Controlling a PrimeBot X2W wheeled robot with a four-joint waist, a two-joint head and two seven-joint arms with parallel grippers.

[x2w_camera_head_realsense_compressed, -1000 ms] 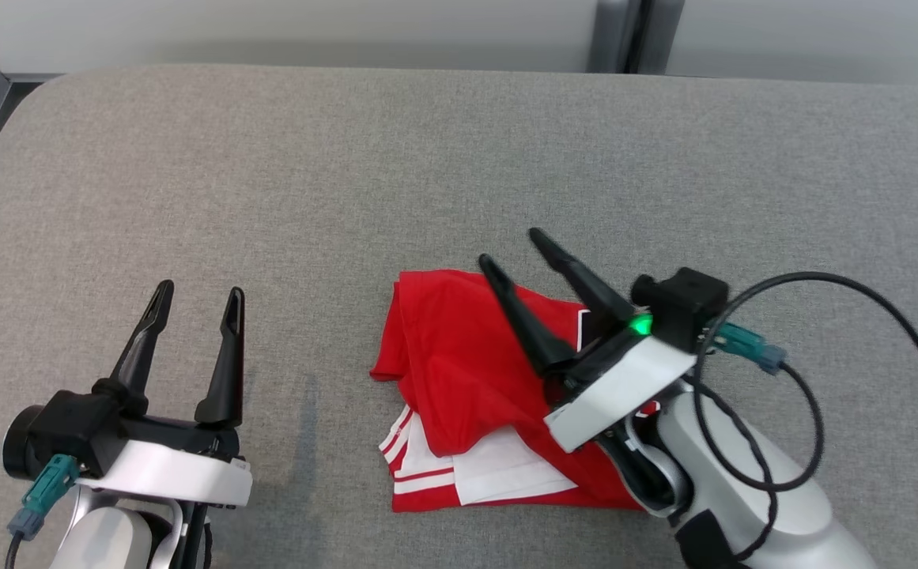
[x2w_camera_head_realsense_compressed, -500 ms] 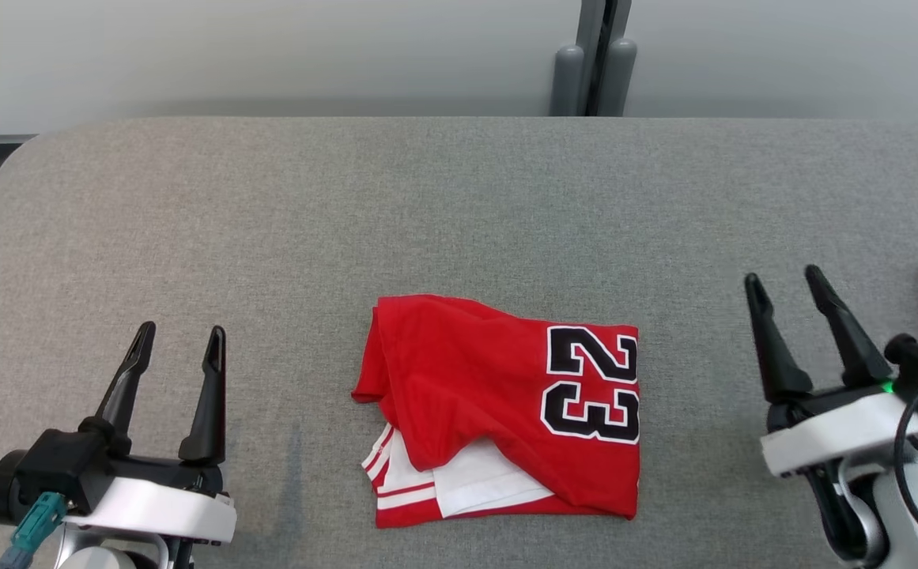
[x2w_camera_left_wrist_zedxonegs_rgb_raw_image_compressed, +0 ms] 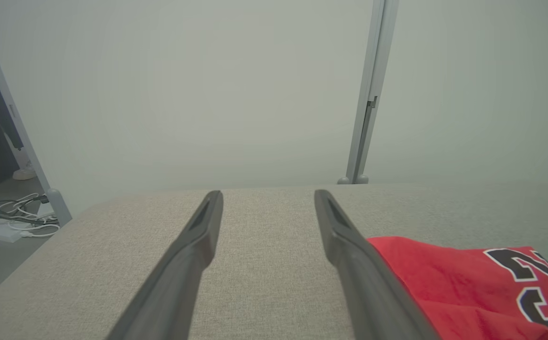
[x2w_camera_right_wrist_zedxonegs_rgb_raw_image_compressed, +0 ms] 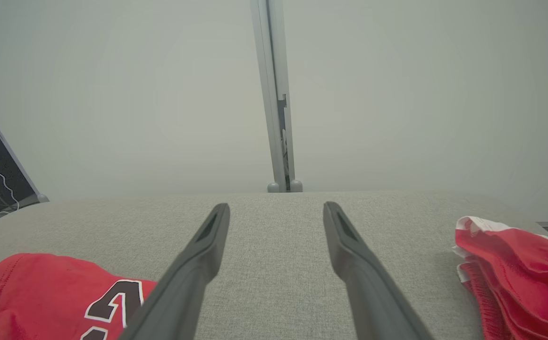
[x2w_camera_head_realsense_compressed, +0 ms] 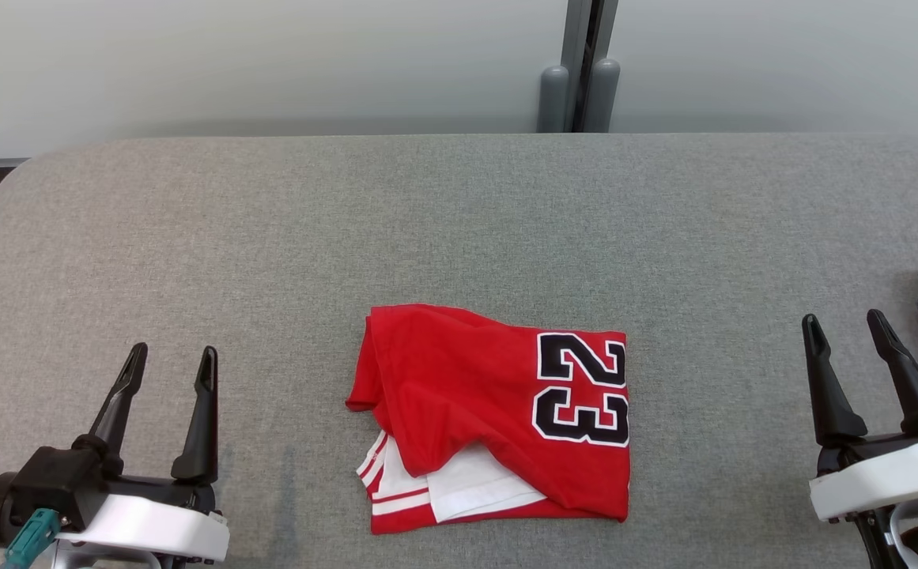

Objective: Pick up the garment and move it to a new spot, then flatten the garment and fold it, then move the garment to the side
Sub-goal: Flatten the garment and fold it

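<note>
My left gripper (x2w_camera_head_realsense_compressed: 174, 350) and right gripper (x2w_camera_head_realsense_compressed: 842, 318) stand wide open and empty, well clear on either side of the folded shirt (x2w_camera_head_realsense_compressed: 490, 411). It lies midway between them on the grey table (x2w_camera_head_realsense_compressed: 459, 221), probably ready to be moved aside.

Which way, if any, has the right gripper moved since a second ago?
Yes: off the garment, rightward; the right gripper now stands clear of it, open.
</note>
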